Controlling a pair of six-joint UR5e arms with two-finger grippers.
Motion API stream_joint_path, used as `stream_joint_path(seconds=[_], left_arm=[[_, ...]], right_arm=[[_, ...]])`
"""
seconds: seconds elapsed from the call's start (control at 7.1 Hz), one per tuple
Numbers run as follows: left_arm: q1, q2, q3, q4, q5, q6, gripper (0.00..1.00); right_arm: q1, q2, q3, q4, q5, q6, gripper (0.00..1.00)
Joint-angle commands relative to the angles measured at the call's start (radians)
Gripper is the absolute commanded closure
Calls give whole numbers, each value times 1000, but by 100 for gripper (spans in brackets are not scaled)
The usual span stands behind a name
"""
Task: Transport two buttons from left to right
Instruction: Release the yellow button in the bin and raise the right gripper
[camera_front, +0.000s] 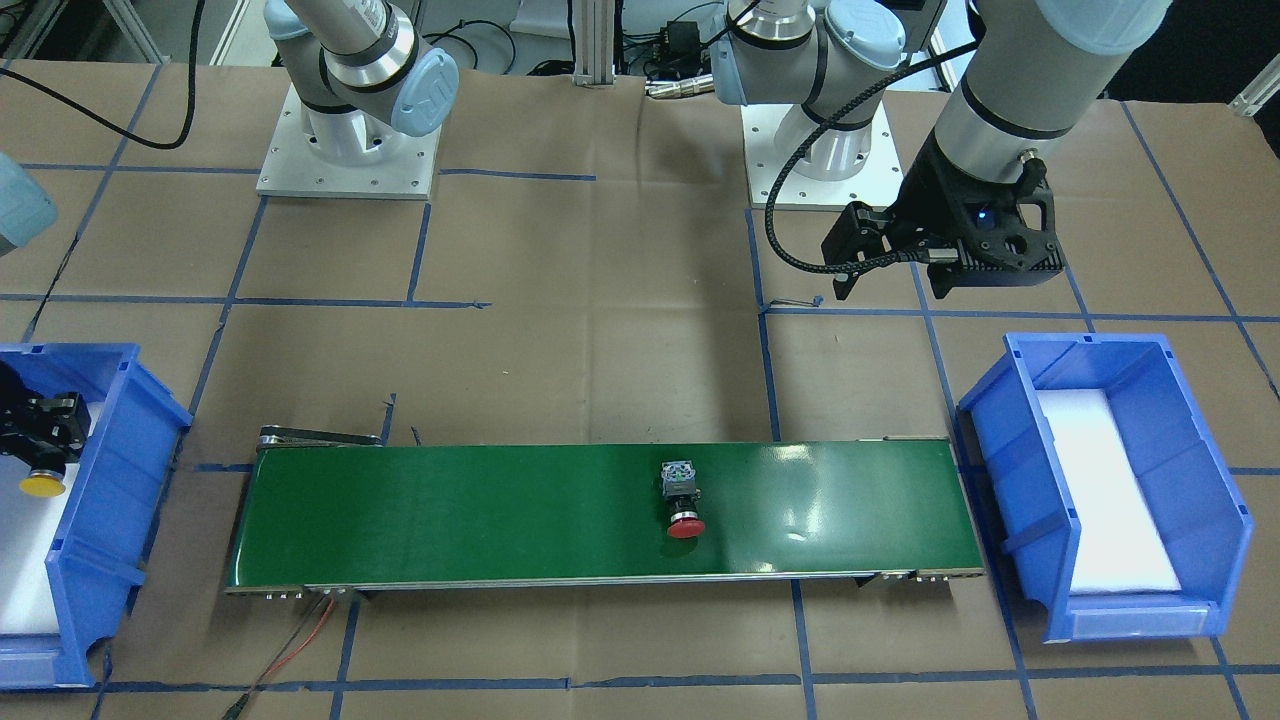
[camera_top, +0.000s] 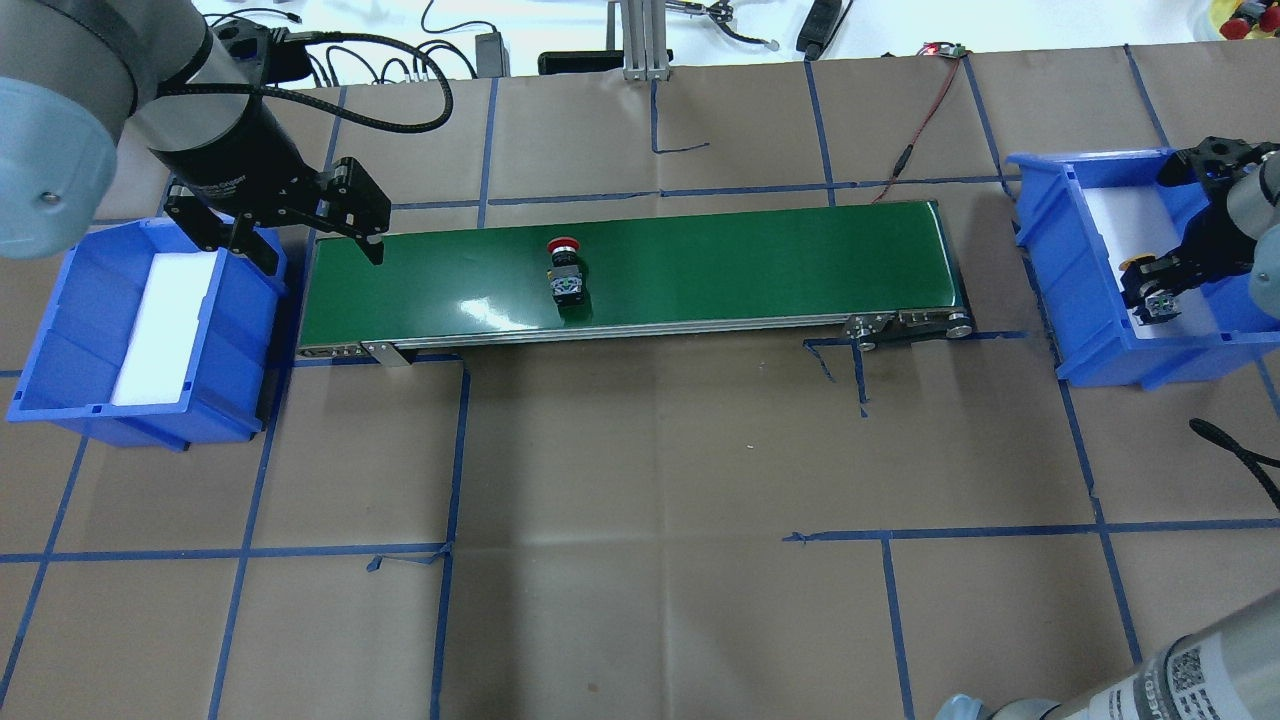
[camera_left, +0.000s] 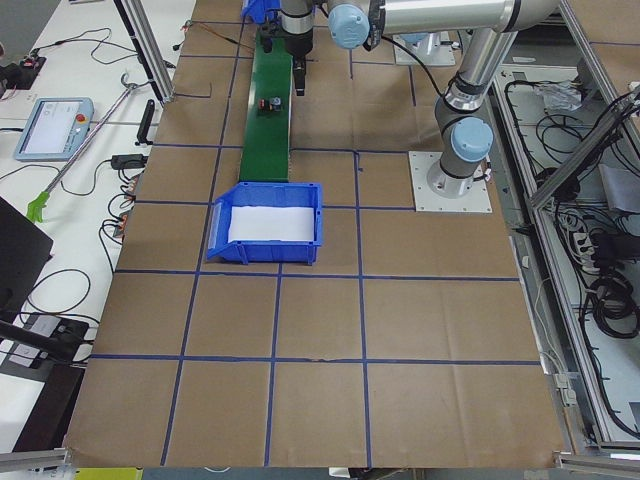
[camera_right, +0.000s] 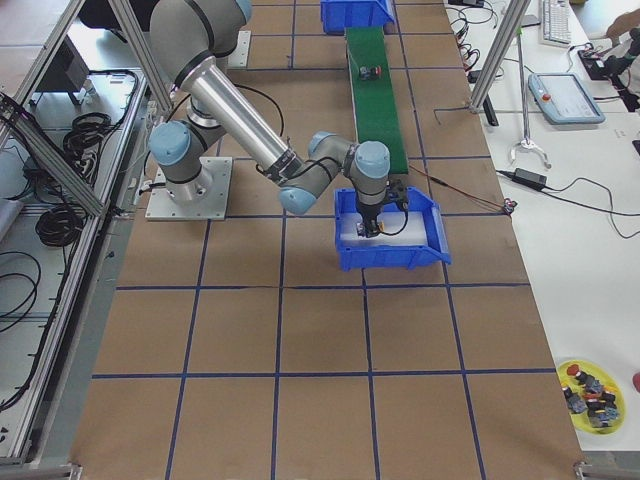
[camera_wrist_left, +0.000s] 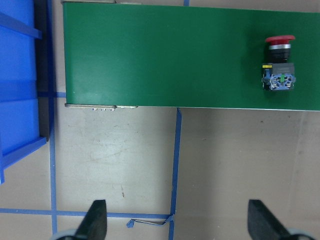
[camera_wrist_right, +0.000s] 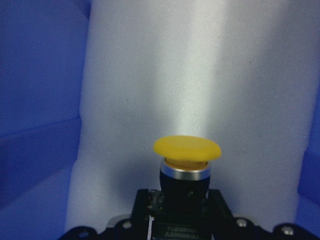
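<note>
The red button (camera_front: 685, 503) lies on its side near the middle of the green conveyor belt (camera_front: 450, 510). It also shows in the overhead view (camera_top: 565, 270) and the left wrist view (camera_wrist_left: 280, 65). My left gripper (camera_top: 318, 252) is open and empty. It hovers near the belt's left end, next to the left blue bin (camera_top: 60, 300), with its fingers (camera_wrist_left: 95, 222) spread wide. My right gripper (camera_top: 1150, 292) is shut on the yellow button (camera_wrist_right: 186, 150). It holds the button by its black body inside the right blue bin (camera_top: 1060, 250), just above the white foam.
The left bin (camera_front: 1000, 440) holds only a white foam pad. Red and black wires (camera_top: 925, 110) run from the belt's right end to the table's far edge. The two arm bases (camera_front: 345, 150) stand behind the belt. Blue tape lines cross the brown table cover.
</note>
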Motion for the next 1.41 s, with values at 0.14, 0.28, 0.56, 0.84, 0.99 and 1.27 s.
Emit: stream_joint_path(seconds=[0.14,0.28,0.56,0.84,0.99,1.27], left_arm=[[0,1,0,0,0,0,0],[0,2,0,0,0,0,0],[0,0,1,0,0,0,0],[0,0,2,0,0,0,0],[0,1,2,0,0,0,0],[0,1,2,0,0,0,0]], right_arm=[[0,10,3,-3,1,9,29],[0,6,3,-1,-1,13,7],[1,-7,-6,11,-2,15,1],[3,-62,-38,20,-2,27,1],[6,-112,-76,70,-2,28,1],[14,-181,-262,394,7,211,1]])
